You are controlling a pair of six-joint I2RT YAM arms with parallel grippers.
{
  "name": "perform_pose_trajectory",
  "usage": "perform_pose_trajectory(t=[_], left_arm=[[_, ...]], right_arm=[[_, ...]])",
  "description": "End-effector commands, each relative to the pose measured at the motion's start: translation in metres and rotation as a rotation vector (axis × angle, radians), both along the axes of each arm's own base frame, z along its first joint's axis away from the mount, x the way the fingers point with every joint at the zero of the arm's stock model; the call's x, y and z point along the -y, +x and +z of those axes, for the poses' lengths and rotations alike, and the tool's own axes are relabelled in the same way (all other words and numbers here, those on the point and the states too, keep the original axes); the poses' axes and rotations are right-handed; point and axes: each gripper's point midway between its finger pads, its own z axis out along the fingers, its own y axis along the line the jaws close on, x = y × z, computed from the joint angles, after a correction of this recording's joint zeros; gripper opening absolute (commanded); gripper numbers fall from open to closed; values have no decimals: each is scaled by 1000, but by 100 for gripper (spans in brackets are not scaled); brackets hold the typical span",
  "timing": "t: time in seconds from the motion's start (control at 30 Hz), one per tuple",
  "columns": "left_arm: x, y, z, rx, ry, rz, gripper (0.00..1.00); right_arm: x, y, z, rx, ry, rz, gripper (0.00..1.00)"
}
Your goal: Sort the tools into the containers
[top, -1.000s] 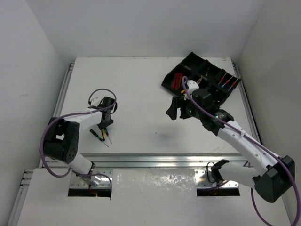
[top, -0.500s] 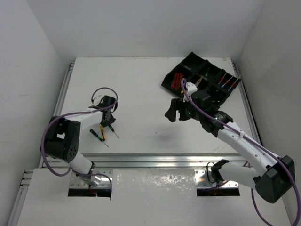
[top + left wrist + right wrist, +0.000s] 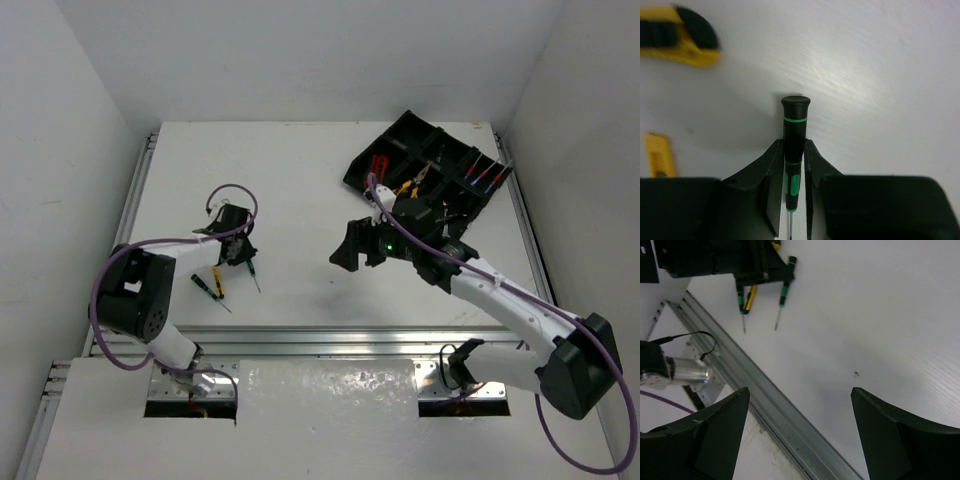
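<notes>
Screwdriver (image 3: 795,117) in L end effector (image 3: 793,150), near front rail (image 3: 330,335), tray (image 3: 358,172) far right.

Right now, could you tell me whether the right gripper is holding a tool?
No, the right gripper is open: its fingers stand wide apart with nothing between them.

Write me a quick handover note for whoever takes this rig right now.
Left gripper: shut on a green-and-black screwdriver, clamped by its handle, over the near-left table.
Right gripper: open, empty, above mid-table.
Done: red-handled pliers, yellow-handled pliers and a few thin screwdrivers lie in the black tray, far right.
Left: get the held screwdriver into the tray, then the yellow utility knife and the second green-and-black screwdriver lying on the table beside the left gripper.
</notes>
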Motion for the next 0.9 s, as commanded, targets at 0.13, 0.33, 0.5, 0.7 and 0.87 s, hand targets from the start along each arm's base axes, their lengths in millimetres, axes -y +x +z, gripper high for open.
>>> perform_pose_trajectory(t=[0.13,0.33,0.5,0.7,0.87], left_arm=[[124,-22,74,190,-224,-286,0],[177,-44,147,372,-431,-376,0],[193,-58,180,443,-553,-416,0],[206,-68,196,467,-654,-459,0],[202,-68,190,449,-599,-473,48]], right_arm=[[-75,-23,-17,-35,126,215,81],[-83,-12,-31,-19,99,104,81],[-84,-13,-23,-3,126,93,77],[-79,-2,-12,45,167,20,46],[-68,11,-6,85,131,-59,0]])
